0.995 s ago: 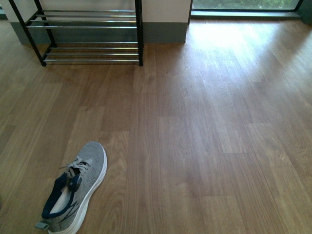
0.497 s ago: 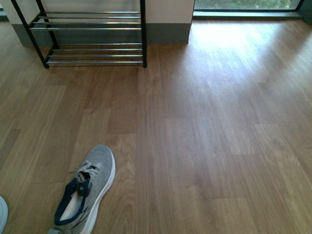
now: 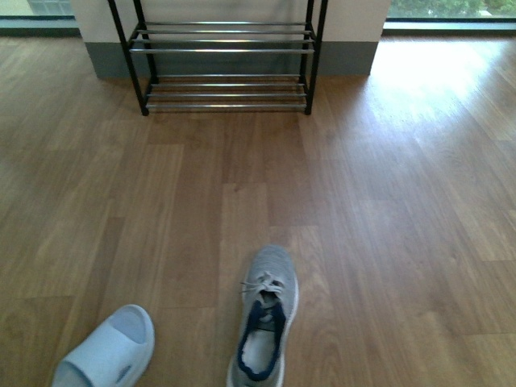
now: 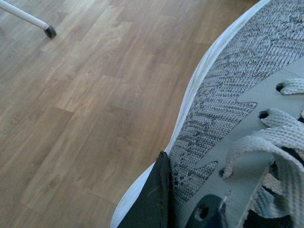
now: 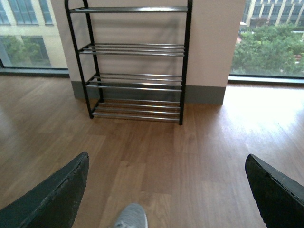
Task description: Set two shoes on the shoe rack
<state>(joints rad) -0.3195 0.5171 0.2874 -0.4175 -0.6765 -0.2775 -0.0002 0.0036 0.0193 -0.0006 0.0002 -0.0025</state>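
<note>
Since my view swung left in the last sec, shoe rack is now top centre, grey sneaker bottom centre and blue slide bottom left; only the sneaker is for pickup. Right pincer wide, empty. Left pincer hard by a close-up sneaker; can't tell if gripping.

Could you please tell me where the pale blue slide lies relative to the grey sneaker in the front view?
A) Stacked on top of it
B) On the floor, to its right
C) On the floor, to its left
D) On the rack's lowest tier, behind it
C: in the front view the pale blue slide lies on the wooden floor, left of the grey sneaker and apart from it.
</note>
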